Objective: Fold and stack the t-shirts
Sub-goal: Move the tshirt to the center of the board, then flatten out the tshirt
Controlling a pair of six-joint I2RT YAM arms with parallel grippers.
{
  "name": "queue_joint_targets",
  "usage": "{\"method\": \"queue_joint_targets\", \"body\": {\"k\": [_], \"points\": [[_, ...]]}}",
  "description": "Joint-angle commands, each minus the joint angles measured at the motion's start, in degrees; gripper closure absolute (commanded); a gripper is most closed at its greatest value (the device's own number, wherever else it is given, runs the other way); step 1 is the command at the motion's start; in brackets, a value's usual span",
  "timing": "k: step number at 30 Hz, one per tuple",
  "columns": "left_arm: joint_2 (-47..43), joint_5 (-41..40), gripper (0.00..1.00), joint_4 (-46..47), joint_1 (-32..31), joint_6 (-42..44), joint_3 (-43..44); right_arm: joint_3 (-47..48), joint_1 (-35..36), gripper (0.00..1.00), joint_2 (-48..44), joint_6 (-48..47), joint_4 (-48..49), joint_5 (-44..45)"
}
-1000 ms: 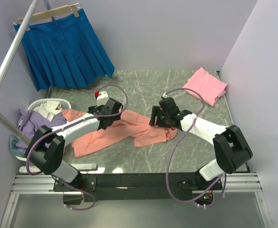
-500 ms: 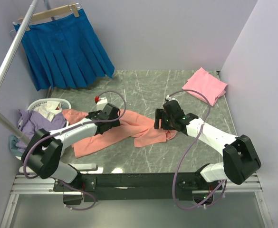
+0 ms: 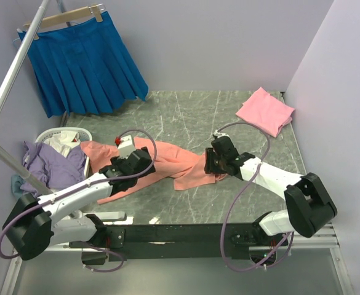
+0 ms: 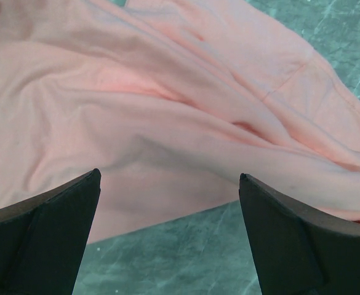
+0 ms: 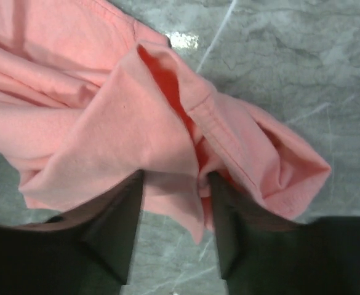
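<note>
A salmon-orange t-shirt (image 3: 173,161) lies crumpled across the middle of the marble table (image 3: 186,117). A lighter pink t-shirt (image 3: 266,110) rests folded at the far right corner. My left gripper (image 3: 138,163) hovers over the salmon shirt's near hem (image 4: 167,184), open wide with nothing between its fingers (image 4: 56,227). My right gripper (image 3: 212,162) is down at the shirt's bunched right end (image 5: 186,123). Its jaws stand partly apart around a hanging flap of the cloth (image 5: 170,190), which they do not pinch. The right gripper (image 5: 175,179) shows bare table below the flap.
A bright blue pleated skirt (image 3: 84,61) hangs on a hanger at the back left. A white laundry basket (image 3: 66,131) with purple clothes (image 3: 47,166) stands at the left edge. A white pole (image 3: 13,74) slants across the left side.
My left arm has drawn back toward the near left, its gripper still wide open. My right gripper has sunk onto the shirt's right end and its jaws have narrowed round the flap.
</note>
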Motion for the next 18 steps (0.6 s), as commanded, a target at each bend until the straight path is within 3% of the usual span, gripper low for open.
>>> {"method": "queue_joint_targets", "body": {"k": [1, 7, 12, 18], "points": [[-2.95, -3.99, 0.01, -2.70, -2.10, -6.26, -3.31, 0.03, 0.34, 0.65, 3.73, -1.15, 5.13, -1.53], [-4.54, -3.90, 0.02, -2.70, -4.21, -10.21, -6.92, 0.48, 0.42, 1.00, 5.33, -1.50, 5.93, -3.11], [-4.18, -6.01, 0.02, -5.15, -6.93, -12.42, -6.40, -1.46, 0.51, 1.00, -3.78, -1.76, 5.49, -1.80], [-2.78, -7.77, 0.02, -7.70, -9.84, -16.28, -5.34, -0.59, 0.51, 1.00, -20.74, -0.45, -2.49, 9.00]]}}
